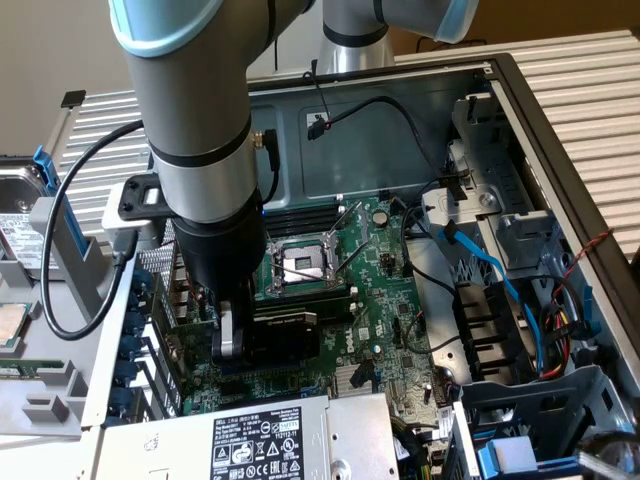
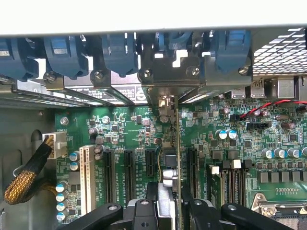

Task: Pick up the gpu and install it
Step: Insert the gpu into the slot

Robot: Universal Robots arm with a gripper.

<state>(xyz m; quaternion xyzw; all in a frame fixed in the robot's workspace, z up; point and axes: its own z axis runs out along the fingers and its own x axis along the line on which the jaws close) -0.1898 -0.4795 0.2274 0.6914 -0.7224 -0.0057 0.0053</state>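
The gpu is a small card with a black heatsink, standing on edge low over the large green motherboard inside the open computer case. My gripper is shut on it from above. In the wrist view the gpu appears edge-on as a thin green board running from my gripper to its metal bracket at the case's rear wall. It lines up among the black expansion slots. Whether its edge sits in a slot I cannot tell.
A CPU socket lies just beyond the card. The power supply borders the near side. Blue and black cables and drive cages fill the exterior view's right. Blue slot latches line the rear wall, and a braided cable plugs in nearby.
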